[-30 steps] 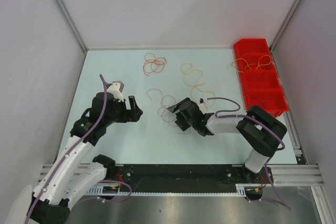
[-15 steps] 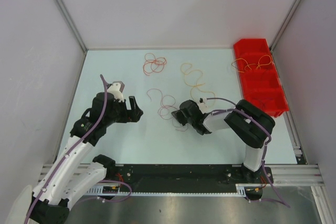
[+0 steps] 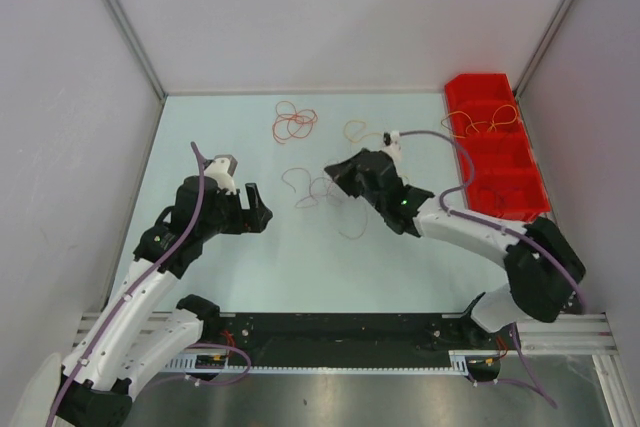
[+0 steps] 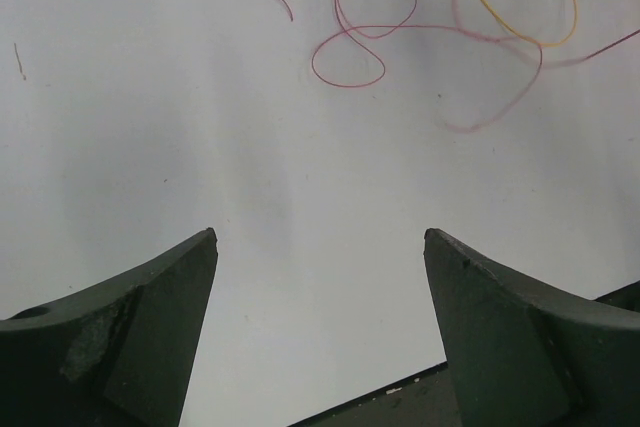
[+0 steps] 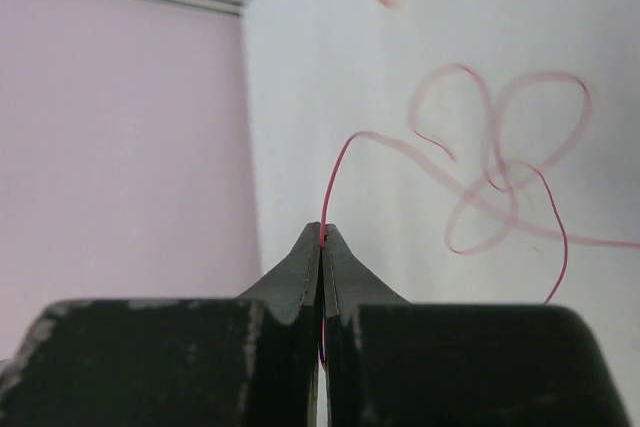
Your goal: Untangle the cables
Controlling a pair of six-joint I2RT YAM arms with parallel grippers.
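Right end effector (image 5: 322,239): shut tight, pinching a hair-thin red cable (image 5: 338,175) right at its tips.
Left end effector (image 4: 320,242): wide, holding nothing, over bare bench (image 4: 200,147).
Where the cable goes: it climbs from the pinch, then bends right into the pink-red loops (image 5: 500,182) lying on the bench.
Which way it lies: seen from above, the loops (image 3: 318,192) sit between the two arms, stretched sideways. They are just beside the right end effector (image 3: 335,169); the left end effector (image 3: 256,205) is farther off.
Next move, I think: pull away from the loops so they slide open.
Only the right wrist view shows: the pinch itself.
Only the top view shows: the whole red bunch (image 3: 295,124) and more cables (image 3: 480,122) in the red bin (image 3: 500,162).
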